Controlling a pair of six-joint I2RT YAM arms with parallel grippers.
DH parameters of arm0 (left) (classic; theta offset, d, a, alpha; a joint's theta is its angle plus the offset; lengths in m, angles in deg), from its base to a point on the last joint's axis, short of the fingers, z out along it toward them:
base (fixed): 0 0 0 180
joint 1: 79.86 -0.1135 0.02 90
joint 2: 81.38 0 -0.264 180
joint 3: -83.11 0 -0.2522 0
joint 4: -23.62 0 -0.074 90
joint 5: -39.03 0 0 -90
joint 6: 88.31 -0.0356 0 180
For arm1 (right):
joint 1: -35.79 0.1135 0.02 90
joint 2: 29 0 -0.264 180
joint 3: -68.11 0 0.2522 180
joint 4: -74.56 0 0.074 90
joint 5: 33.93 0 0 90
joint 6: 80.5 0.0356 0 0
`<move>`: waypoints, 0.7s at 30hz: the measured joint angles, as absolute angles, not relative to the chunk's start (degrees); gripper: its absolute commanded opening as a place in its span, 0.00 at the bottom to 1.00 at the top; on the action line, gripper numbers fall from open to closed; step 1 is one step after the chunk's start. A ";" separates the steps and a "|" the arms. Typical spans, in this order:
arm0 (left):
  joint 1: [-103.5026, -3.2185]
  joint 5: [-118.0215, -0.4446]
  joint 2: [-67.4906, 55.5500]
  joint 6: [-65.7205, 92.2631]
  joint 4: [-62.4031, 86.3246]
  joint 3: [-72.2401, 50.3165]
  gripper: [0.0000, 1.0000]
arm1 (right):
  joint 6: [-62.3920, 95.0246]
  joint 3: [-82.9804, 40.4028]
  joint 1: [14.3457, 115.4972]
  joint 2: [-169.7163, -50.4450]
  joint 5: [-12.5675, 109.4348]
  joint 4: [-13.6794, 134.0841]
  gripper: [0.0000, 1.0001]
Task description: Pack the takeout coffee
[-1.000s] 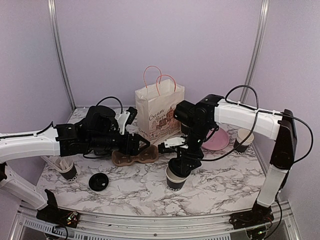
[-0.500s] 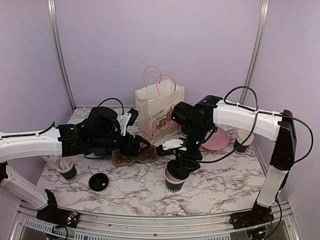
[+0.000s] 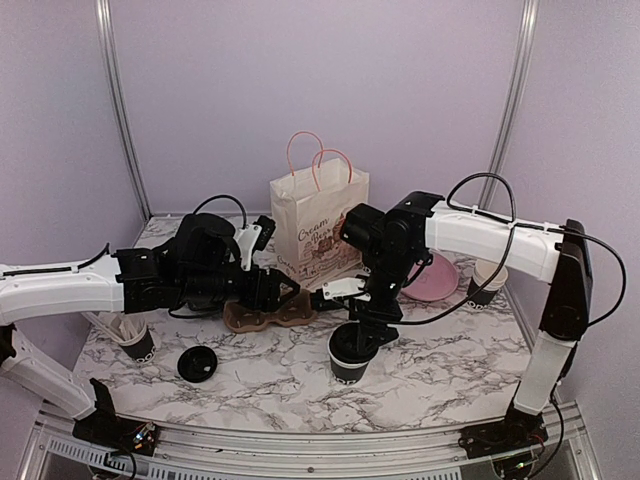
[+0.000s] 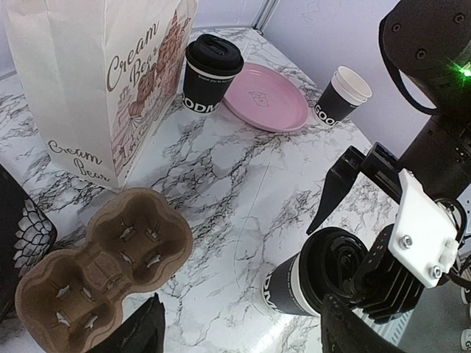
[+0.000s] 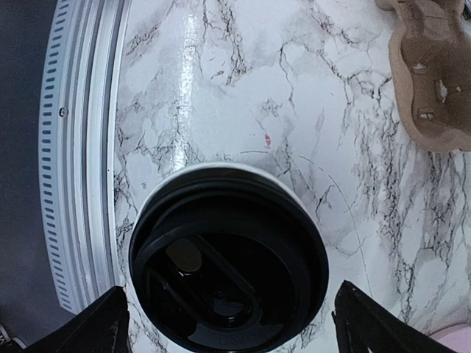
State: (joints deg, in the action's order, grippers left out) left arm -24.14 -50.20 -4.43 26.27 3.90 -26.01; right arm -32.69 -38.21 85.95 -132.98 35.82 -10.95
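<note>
A takeout coffee cup stands at the front middle of the table, with a black lid on it. A strip of white rim shows along one side of the lid. My right gripper hangs just above it, open, with a finger on each side and a gap to the lid. Another lidded cup stands right of the paper bag. A lidless cup stands at the far right. My left gripper is open and empty beside the brown cardboard cup carrier.
A pink plate lies right of the bag. At the left stand a black cup of straws and a loose black lid. The table's metal front rail runs close to the front cup.
My right gripper has opened wider around the front cup's lid. The cup and arm sit a little further left. The left arm has not moved.
</note>
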 measured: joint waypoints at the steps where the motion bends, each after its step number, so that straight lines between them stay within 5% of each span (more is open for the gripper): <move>1: -24.14 -50.00 -4.43 26.29 3.90 -26.01 0.73 | -32.56 -38.21 85.97 -132.98 35.82 -10.88 0.97; 8: -24.14 -48.67 -4.43 27.80 3.94 -26.16 0.82 | -32.50 -38.51 86.03 -132.20 36.02 -10.12 0.99; 14: -23.74 -52.05 -4.17 31.28 4.49 -29.72 0.75 | -32.76 -33.81 82.99 -123.15 34.67 -5.61 0.98; 18: -21.71 -55.20 -2.57 31.01 5.10 -32.22 0.64 | -33.17 -26.51 78.95 -115.67 33.51 -1.64 0.78; 21: -20.81 -57.23 -0.60 31.12 6.00 -33.29 0.53 | -33.44 -20.94 78.21 -113.95 33.31 1.53 0.52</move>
State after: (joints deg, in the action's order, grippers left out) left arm -20.81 -57.23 -0.60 31.12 6.00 -33.29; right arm -33.44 -20.94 78.21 -113.95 33.31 1.53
